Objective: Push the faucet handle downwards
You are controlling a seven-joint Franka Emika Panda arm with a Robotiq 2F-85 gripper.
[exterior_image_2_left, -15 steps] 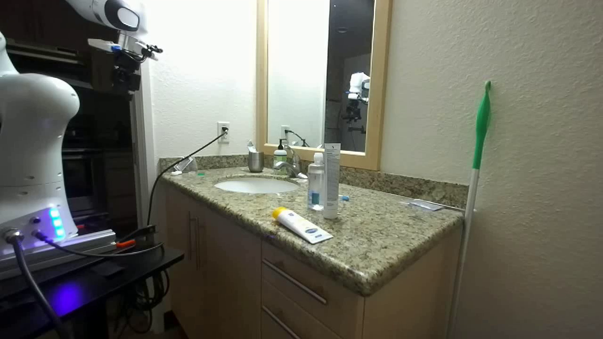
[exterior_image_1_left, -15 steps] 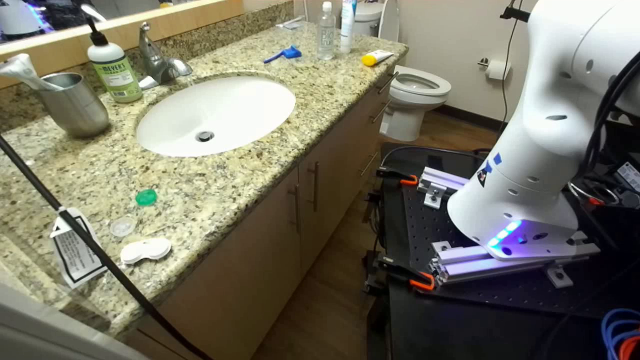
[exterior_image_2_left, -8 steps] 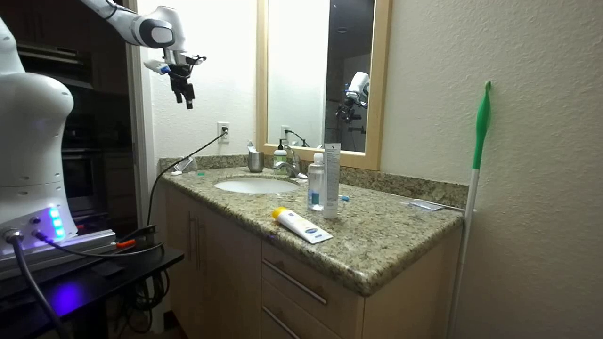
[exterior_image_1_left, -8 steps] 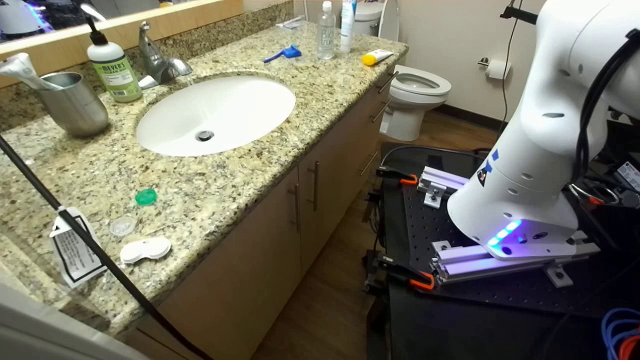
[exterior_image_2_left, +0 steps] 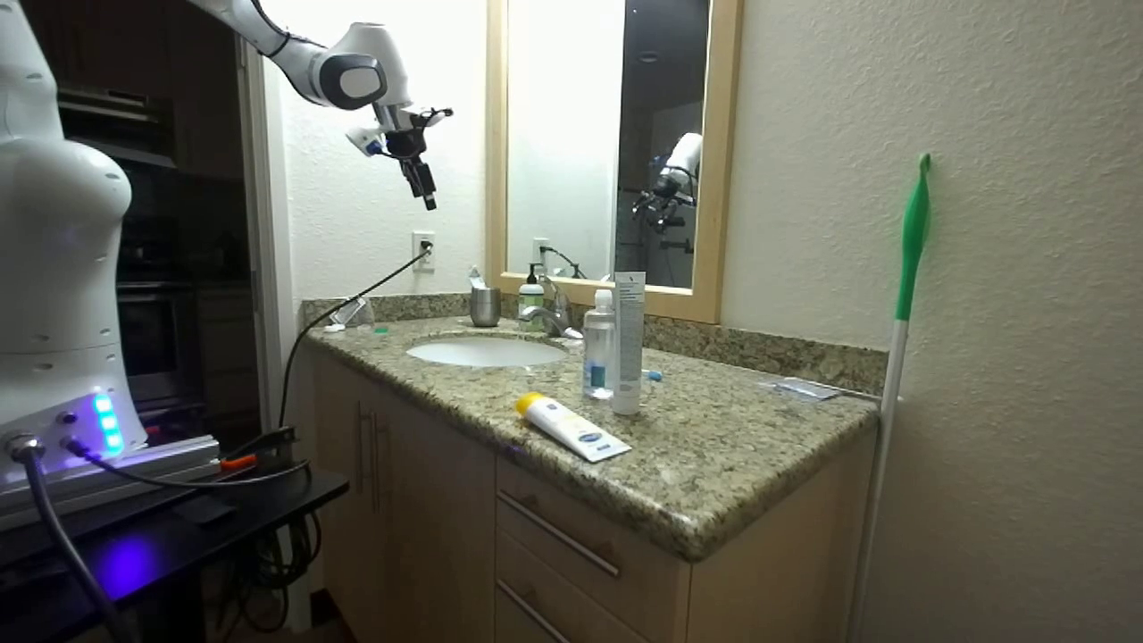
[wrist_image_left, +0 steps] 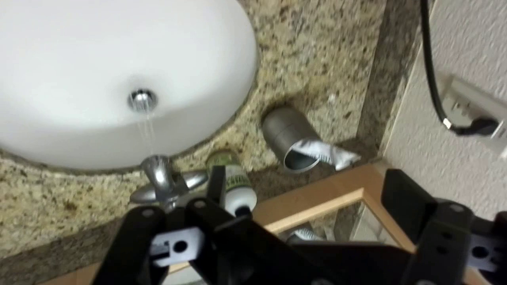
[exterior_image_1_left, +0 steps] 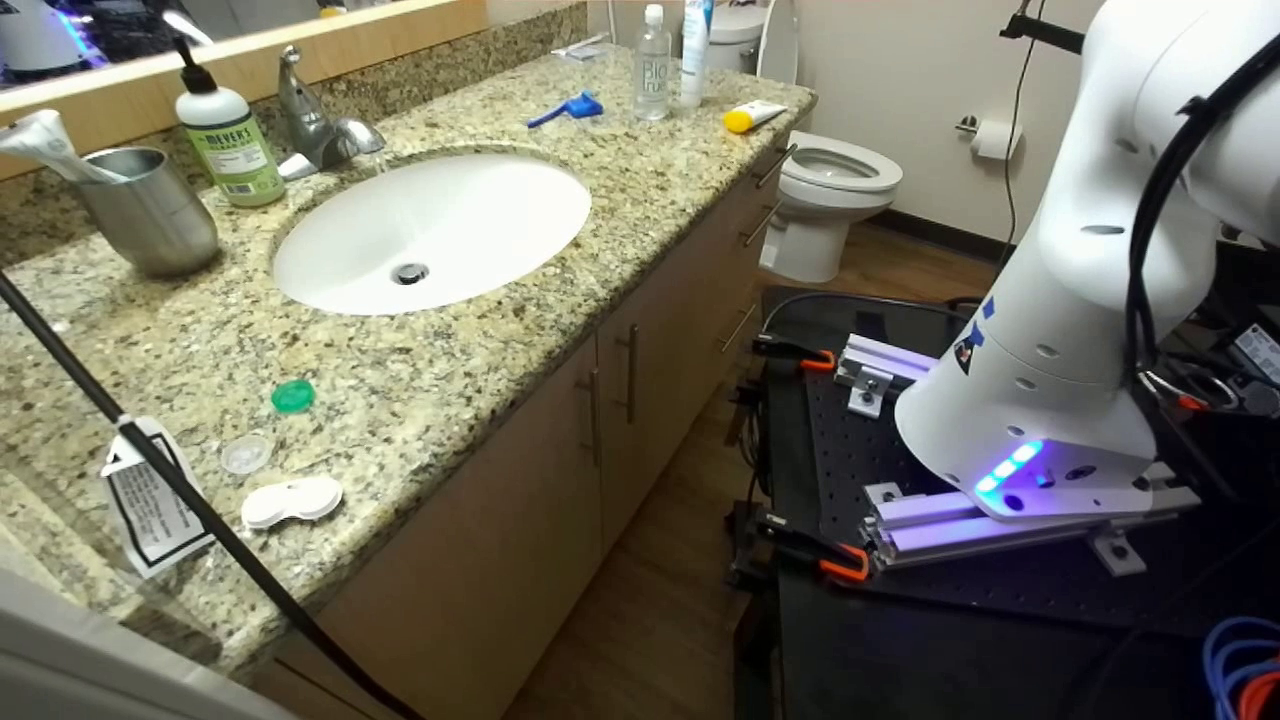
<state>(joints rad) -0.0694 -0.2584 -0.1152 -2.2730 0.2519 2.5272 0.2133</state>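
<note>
The faucet handle point(exterior_image_1_left: 289, 68) is a slim silvery lever, raised on top of the chrome faucet point(exterior_image_1_left: 325, 135). It also shows small in an exterior view point(exterior_image_2_left: 551, 286). In the wrist view the faucet point(wrist_image_left: 158, 178) lies lower left, and its top end with the handle is mostly hidden behind the gripper's finger. A thin stream of water runs from the spout into the white basin point(wrist_image_left: 186, 51). My gripper point(exterior_image_2_left: 427, 198) hangs high above the counter's far end, apart from the faucet. In the wrist view the gripper point(wrist_image_left: 305, 178) has its fingers wide apart with nothing between them.
Beside the faucet stand a green pump bottle point(exterior_image_1_left: 232, 145) and a grey metal pitcher point(exterior_image_1_left: 150, 215). The framed mirror point(exterior_image_2_left: 607, 152) is behind. A black cable point(exterior_image_2_left: 357, 299) runs to the wall outlet. A clear bottle point(exterior_image_2_left: 599, 348) and a white tube point(exterior_image_2_left: 629, 344) stand nearby.
My gripper has moved right in an exterior view, away from the dark doorway and towards the sink, and has tilted. The faucet and the counter items have not moved.
</note>
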